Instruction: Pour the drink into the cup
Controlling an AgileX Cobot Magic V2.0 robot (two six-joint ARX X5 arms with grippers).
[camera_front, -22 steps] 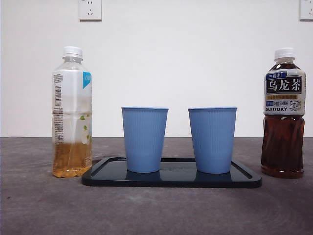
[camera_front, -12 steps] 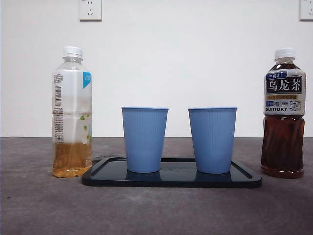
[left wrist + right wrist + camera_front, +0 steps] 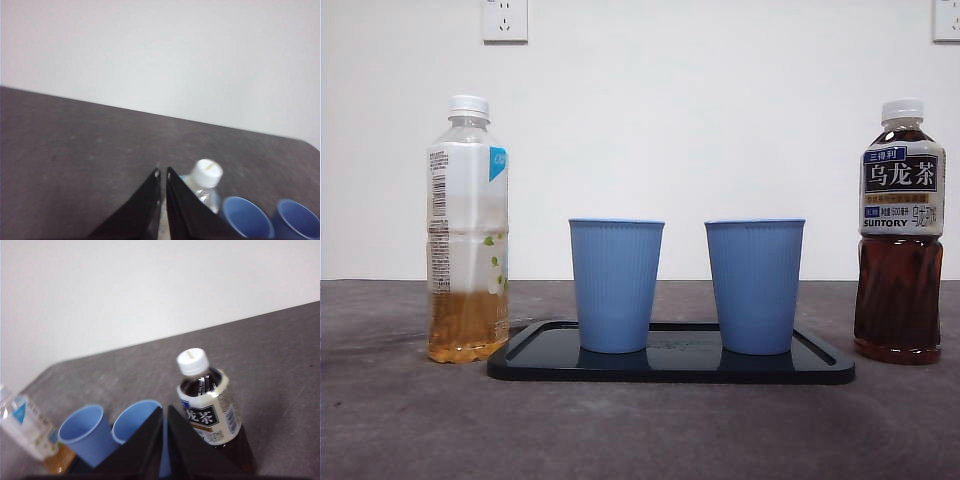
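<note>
Starting at nine o'clock in the front view, you have the pale tea bottle, capped, upright, about a third full, standing on the table just beside the black tray. On the tray the left blue cup and the right blue cup stand upright and apart. At three o'clock the dark oolong bottle stands capped, nearly full, near the tray's other end.

Neither arm shows in the front view. Your left gripper points nearly level from the near side, short of the pale bottle, jaws pressed together on nothing; your right gripper points nearly level too, short of the right cup and dark bottle, jaws likewise together and empty.

I judge pouring has not begun: you are at the approach. Next you need to spread a gripper's jaws, descend and close around a bottle's body, and the cap must come off before tilting.
</note>
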